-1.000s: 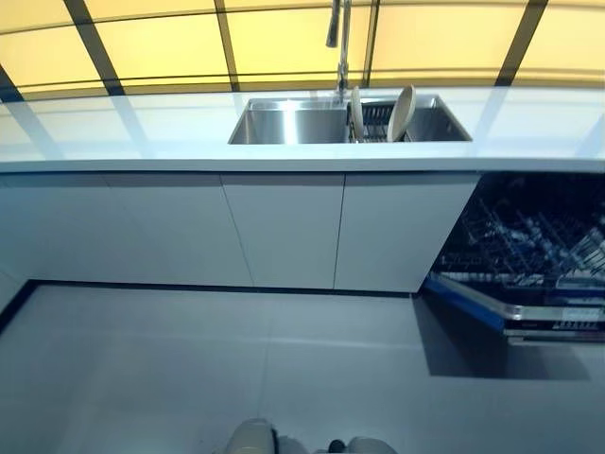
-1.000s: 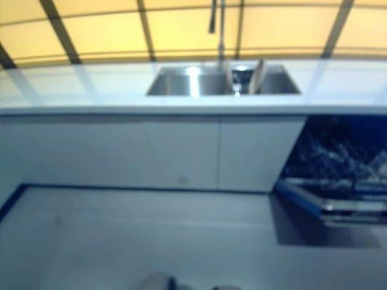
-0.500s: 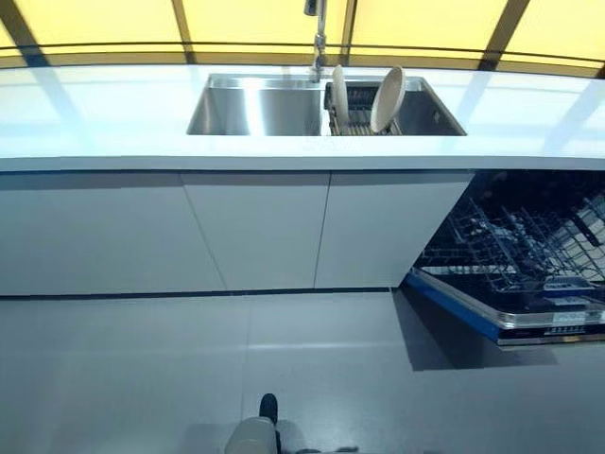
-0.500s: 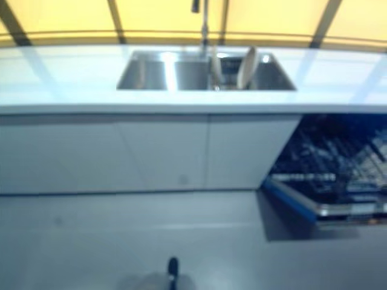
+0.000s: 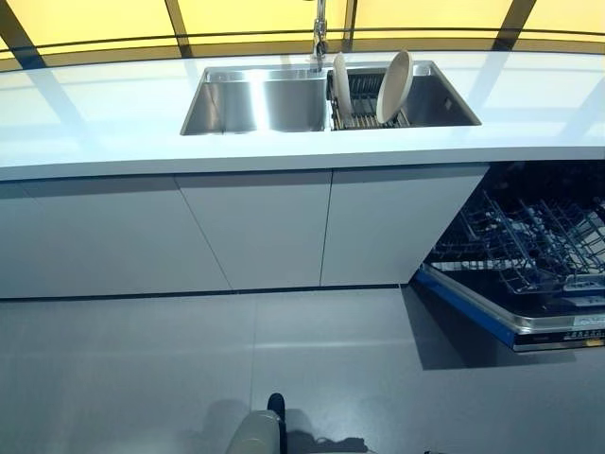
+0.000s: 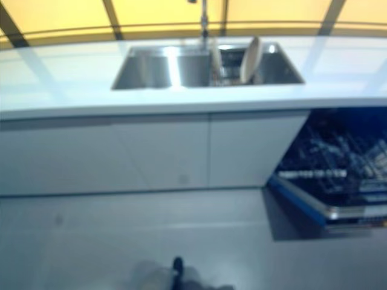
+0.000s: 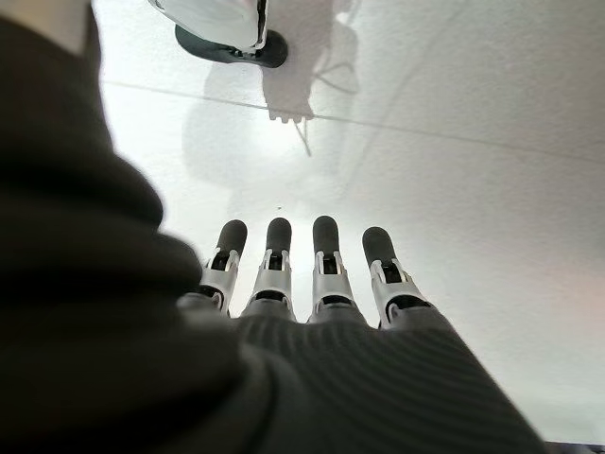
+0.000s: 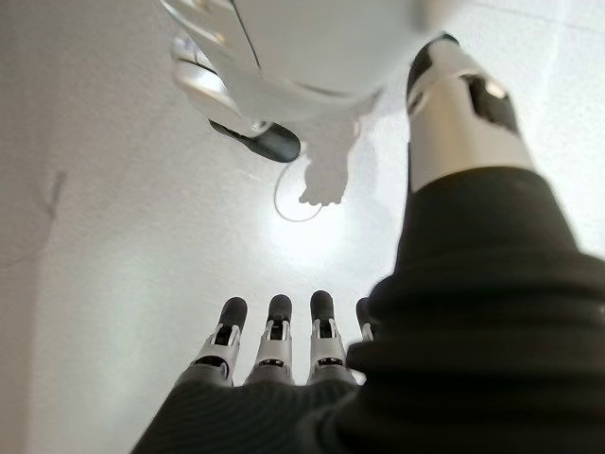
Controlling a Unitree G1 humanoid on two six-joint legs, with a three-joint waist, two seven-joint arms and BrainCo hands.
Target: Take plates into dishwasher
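Two cream plates stand on edge in a wire rack in the right half of the steel sink (image 5: 255, 102): a large one (image 5: 394, 87) and a thinner one (image 5: 341, 90) to its left. The dishwasher (image 5: 515, 326) is open at the lower right, its door down and its wire rack (image 5: 529, 241) pulled out, with no plates showing in it. Neither hand shows in the eye views. My left hand (image 7: 326, 274) hangs over the grey floor with straight fingers, holding nothing. My right hand (image 8: 274, 345) hangs the same way, also holding nothing.
A long white countertop (image 5: 95, 123) runs across the view, with a faucet (image 5: 319, 33) behind the sink. White cabinet fronts (image 5: 255, 232) stand below it. Grey floor lies between me and the cabinets. The lowered dishwasher door juts out at the right.
The whole picture has shifted, so the camera has moved: sink and dishwasher now look nearer and more from above. The plates and the dishwasher rack stay where they were.
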